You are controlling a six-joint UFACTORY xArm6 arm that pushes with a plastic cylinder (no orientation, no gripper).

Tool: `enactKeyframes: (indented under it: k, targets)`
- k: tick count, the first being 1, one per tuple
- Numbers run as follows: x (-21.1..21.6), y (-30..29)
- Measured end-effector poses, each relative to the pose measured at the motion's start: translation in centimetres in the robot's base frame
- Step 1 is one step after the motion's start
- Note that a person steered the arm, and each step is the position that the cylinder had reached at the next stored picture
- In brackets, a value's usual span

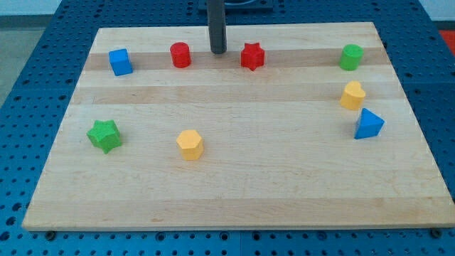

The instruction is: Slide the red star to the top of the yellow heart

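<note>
The red star [252,56] lies near the view's top, right of centre. The yellow heart [352,95] lies far to its right and lower, near the board's right edge. My tip [217,51] stands just left of the red star, a small gap apart, between it and the red cylinder [180,55].
A green cylinder [350,57] sits above the yellow heart, and a blue triangle [368,124] below it. A blue cube [121,62] is at top left, a green star [104,135] at left, a yellow hexagon [190,144] lower centre. The wooden board [234,192] carries them all.
</note>
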State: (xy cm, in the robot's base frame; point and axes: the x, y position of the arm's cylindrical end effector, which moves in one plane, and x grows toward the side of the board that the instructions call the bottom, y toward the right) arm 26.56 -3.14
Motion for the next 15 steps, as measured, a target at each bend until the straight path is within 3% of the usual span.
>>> enactKeyframes:
  k: [3, 8, 10, 12, 14, 15]
  targets:
    - [2.9, 5.9]
    - [3.7, 20.9]
    - [4.0, 17.1]
    - [7.3, 16.9]
    - [5.5, 14.0]
    - [8.0, 12.5]
